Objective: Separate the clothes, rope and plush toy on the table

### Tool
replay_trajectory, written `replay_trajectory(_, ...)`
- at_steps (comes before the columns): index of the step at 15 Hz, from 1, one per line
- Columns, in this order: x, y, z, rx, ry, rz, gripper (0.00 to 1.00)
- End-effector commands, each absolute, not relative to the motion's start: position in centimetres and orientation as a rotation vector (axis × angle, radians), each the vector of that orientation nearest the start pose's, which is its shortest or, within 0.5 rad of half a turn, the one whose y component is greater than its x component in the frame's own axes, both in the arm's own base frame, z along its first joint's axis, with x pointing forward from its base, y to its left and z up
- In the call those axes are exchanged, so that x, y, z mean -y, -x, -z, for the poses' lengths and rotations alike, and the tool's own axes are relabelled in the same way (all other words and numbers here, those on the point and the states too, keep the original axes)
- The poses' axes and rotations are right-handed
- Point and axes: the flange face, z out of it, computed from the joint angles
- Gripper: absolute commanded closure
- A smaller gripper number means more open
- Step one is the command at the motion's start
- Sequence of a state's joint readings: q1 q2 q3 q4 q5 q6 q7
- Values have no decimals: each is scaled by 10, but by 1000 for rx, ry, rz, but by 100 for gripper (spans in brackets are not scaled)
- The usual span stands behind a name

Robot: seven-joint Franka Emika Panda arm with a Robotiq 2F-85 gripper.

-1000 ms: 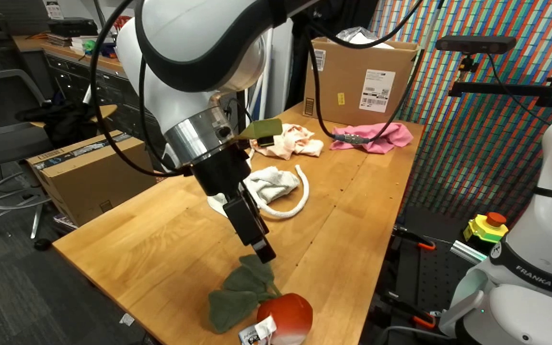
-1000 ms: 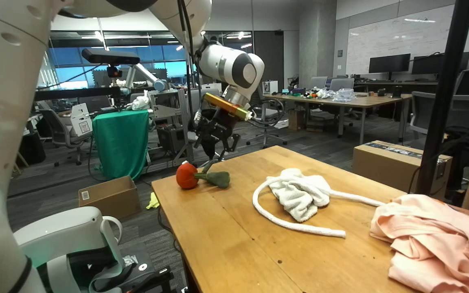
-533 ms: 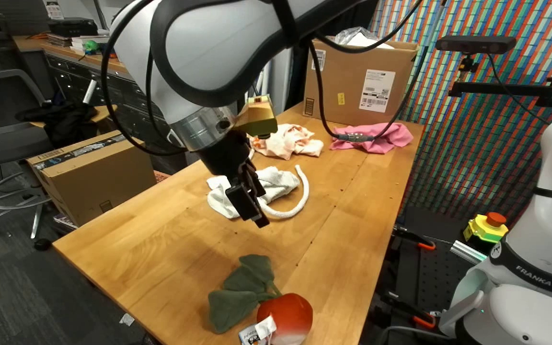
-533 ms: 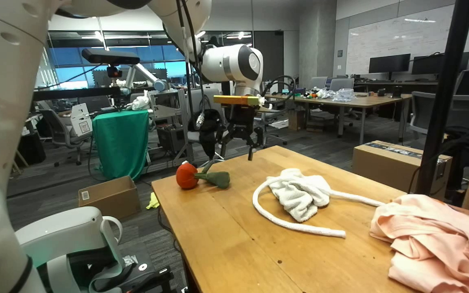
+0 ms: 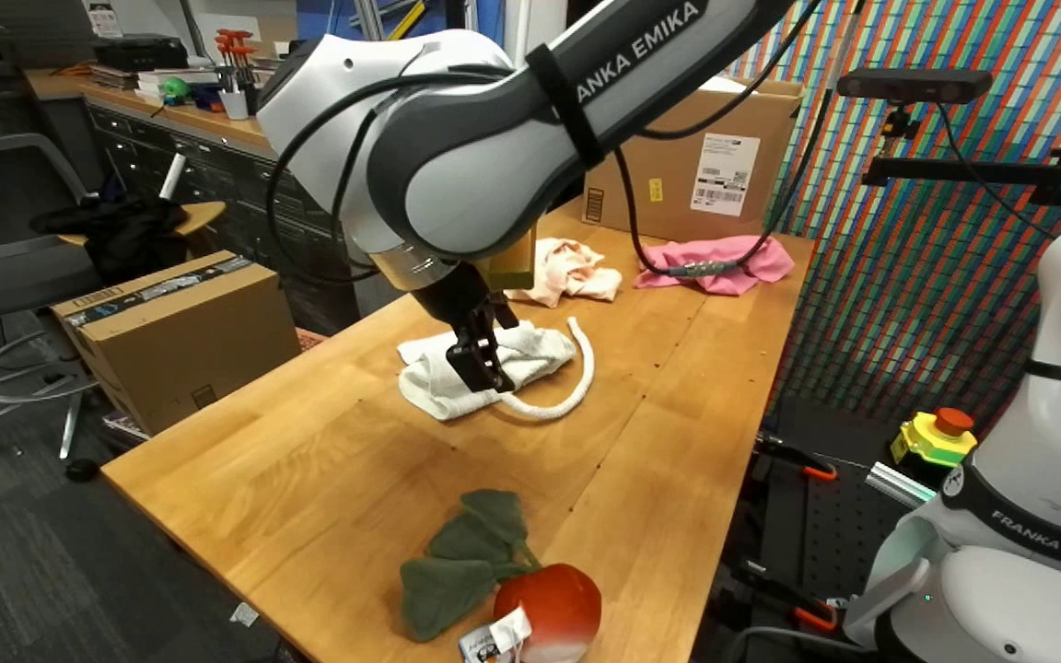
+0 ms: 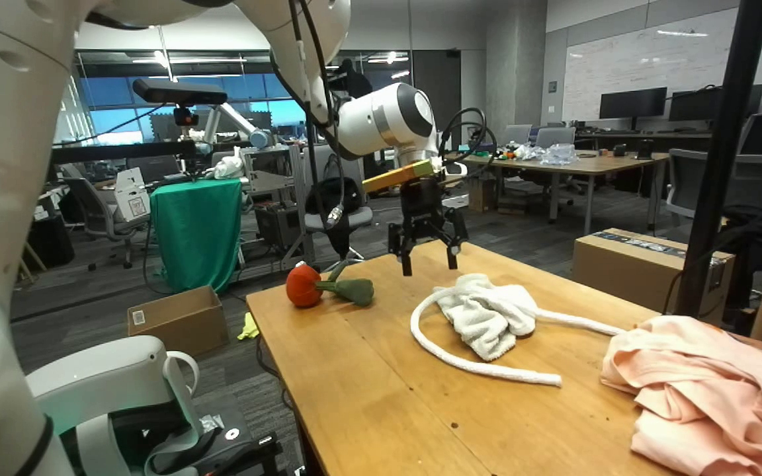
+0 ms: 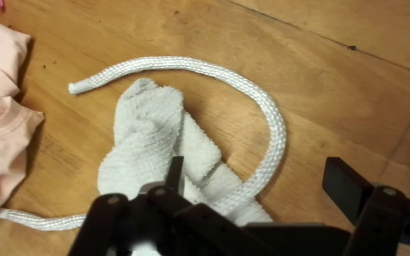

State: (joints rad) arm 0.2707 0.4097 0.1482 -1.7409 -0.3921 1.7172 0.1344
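Wrist view: black pincer (image 7: 256, 165) spread, empty; white braided rope (image 7: 278, 138) crosses crumpled white cloth (image 7: 151, 138), separation presumably pending. In an exterior view, round red-orange plush toy (image 6: 305, 285) already apart, far left on brown wooden desk (image 6: 368, 370).

the hand (image 6: 430, 266) is moving away from the plush toy (image 6: 303, 285) and coming closer to the white cloth (image 6: 487, 330) and the rope (image 6: 487, 370). it is also tipping, so it is pointing straighter down than before. the arm (image 5: 494, 198) is swinging over along with it.
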Motion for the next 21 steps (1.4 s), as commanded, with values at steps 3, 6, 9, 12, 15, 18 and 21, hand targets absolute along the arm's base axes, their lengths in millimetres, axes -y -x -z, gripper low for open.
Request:
replay_trajectory(3, -163, -563, -320, 526, 3591, -440, 0)
replay_trajectory(6, -142, -563, -322, 449, 3643, -377, 0)
replay_trajectory(9, -123, -562, -326, 386, 3642, -308, 0)
replay_trajectory(12, -112, -561, -330, 356, 3623, -245, 0)
replay_trajectory(15, -107, -561, -333, 351, 3597, -180, 0)
replay_trajectory(18, -113, -562, -333, 309, 3534, -98, 0)
replay_trajectory(21, -129, -559, -329, 277, 3430, -85, 0)
